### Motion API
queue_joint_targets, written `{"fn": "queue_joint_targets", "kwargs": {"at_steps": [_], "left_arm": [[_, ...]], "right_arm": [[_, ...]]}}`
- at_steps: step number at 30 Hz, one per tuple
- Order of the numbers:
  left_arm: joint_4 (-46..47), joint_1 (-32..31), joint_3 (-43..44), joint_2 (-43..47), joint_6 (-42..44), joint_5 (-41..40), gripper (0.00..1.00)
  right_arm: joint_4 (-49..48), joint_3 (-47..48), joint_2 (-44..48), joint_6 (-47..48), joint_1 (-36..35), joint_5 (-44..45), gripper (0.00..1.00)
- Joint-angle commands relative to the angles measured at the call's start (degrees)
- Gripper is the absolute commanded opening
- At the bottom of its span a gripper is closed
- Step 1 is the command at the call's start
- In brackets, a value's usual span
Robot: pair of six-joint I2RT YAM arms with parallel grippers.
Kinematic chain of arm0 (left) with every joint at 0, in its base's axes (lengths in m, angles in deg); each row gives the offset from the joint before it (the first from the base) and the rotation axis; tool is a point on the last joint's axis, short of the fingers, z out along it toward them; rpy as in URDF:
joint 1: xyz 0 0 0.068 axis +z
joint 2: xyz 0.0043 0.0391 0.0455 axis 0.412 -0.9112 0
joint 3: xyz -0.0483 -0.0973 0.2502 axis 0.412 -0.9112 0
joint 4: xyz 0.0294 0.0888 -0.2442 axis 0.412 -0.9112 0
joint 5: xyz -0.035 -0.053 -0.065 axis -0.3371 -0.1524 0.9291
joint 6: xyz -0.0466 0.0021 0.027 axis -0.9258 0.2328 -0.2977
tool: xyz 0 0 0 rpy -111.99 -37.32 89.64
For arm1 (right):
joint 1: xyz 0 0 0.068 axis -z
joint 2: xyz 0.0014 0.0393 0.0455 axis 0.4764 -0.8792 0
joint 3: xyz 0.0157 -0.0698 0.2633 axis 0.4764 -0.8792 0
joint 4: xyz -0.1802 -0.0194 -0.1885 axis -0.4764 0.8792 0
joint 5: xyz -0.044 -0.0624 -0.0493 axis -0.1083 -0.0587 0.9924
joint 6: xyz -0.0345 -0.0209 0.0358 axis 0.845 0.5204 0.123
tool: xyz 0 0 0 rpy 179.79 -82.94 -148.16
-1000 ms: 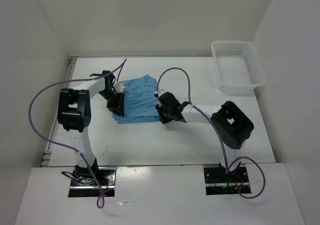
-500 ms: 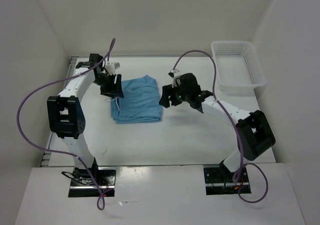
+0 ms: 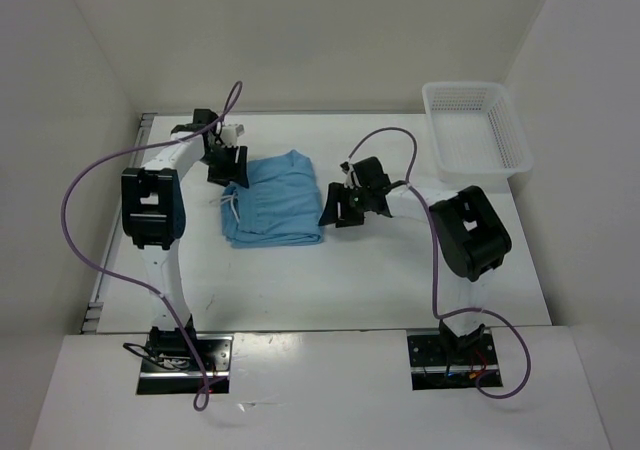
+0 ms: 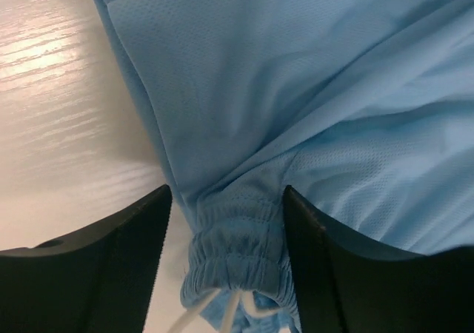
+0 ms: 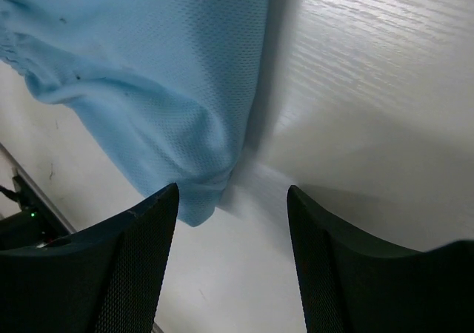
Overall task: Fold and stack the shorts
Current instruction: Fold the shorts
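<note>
The light blue shorts (image 3: 275, 200) lie folded on the white table, the white drawstring (image 3: 231, 203) sticking out at their left edge. My left gripper (image 3: 226, 166) is open at the shorts' far left corner. In the left wrist view its jaws (image 4: 227, 200) straddle the gathered waistband (image 4: 237, 251), with the drawstring (image 4: 222, 314) below it. My right gripper (image 3: 336, 210) is open and empty just right of the shorts. In the right wrist view (image 5: 233, 192) a fabric corner (image 5: 196, 203) lies beside its left finger (image 5: 126, 274).
A white mesh basket (image 3: 476, 133) stands at the far right of the table (image 3: 400, 270). White walls close in the table on the left, back and right. Purple cables loop above both arms.
A second ago both grippers were on the shorts' near part. Both have since let go and moved: the left to the far left corner, the right off the right edge.
</note>
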Motion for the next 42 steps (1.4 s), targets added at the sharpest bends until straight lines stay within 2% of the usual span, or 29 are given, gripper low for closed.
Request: {"fn": "queue_joint_targets", "kwargs": {"at_steps": [1, 3, 4, 6, 9, 11, 12, 14, 15, 18, 19, 24, 29, 37, 40, 41, 42], "left_arm": [[1.0, -0.3, -1.3, -0.5, 0.4, -2.3, 0.67], [1.0, -0.3, -3.3, 0.1, 0.4, -2.3, 0.61], [1.5, -0.3, -3.8, 0.6, 0.4, -2.3, 0.54], [1.5, 0.2, -4.4, 0.6, 0.4, -2.3, 0.46], [1.5, 0.2, -4.4, -0.1, 0.4, -1.0, 0.33], [1.5, 0.2, -3.8, -0.7, 0.4, 0.4, 0.26], [1.5, 0.2, -3.8, -0.7, 0.4, 1.6, 0.19], [1.5, 0.2, -3.8, -0.7, 0.4, 2.1, 0.18], [1.5, 0.2, -3.2, -0.7, 0.4, 2.8, 0.15], [2.1, 0.2, -3.2, -0.7, 0.4, 3.4, 0.12], [2.1, 0.2, -3.2, -0.7, 0.4, 3.4, 0.08], [3.4, 0.2, -1.9, -1.2, 0.4, 7.4, 0.04], [6.4, -4.3, -1.3, -0.7, 0.4, 8.5, 0.01], [10.2, -8.2, 0.9, -1.7, 0.4, 11.4, 0.01], [10.8, -8.8, 3.2, -3.0, 0.4, 11.4, 0.05], [10.8, -9.4, 3.8, -3.0, 0.4, 11.4, 0.07], [10.8, -9.4, 5.3, -4.3, 0.4, 11.4, 0.11]], "right_arm": [[-2.0, 0.7, -0.7, -1.1, -1.4, -3.2, 0.66], [-1.4, 1.3, -2.3, -0.5, -1.4, -3.9, 0.66], [-0.9, 1.9, -3.1, -0.5, -1.4, -4.6, 0.66], [0.1, 2.8, -4.8, 0.0, -1.4, -6.1, 0.66], [2.8, 5.0, -8.8, 2.2, -1.4, -7.5, 0.58], [3.6, 5.6, -11.3, 2.7, -1.4, -8.7, 0.5], [3.6, 6.2, -12.0, 2.7, -1.4, -9.7, 0.39], [4.1, 6.8, -13.3, 3.4, -1.4, -9.7, 0.28], [4.1, 6.8, -13.3, 3.4, -1.4, -9.7, 0.18], [4.1, 5.3, -12.1, 3.4, -0.7, -8.4, 0.05], [4.1, 4.5, -11.5, 3.4, -0.7, -8.4, 0.04], [4.6, -1.3, -5.3, 4.1, 2.3, -5.8, 0.03], [6.6, -5.3, 0.5, 4.6, 4.5, -3.3, 0.03], [9.6, -9.6, 8.2, 5.1, 4.5, 0.6, 0.04], [10.7, -10.8, 10.3, 5.1, 5.8, 2.8, 0.04], [10.7, -10.8, 10.8, 5.1, 5.8, 3.4, 0.08], [10.7, -11.3, 10.8, 5.1, 6.6, 3.4, 0.17]]}}
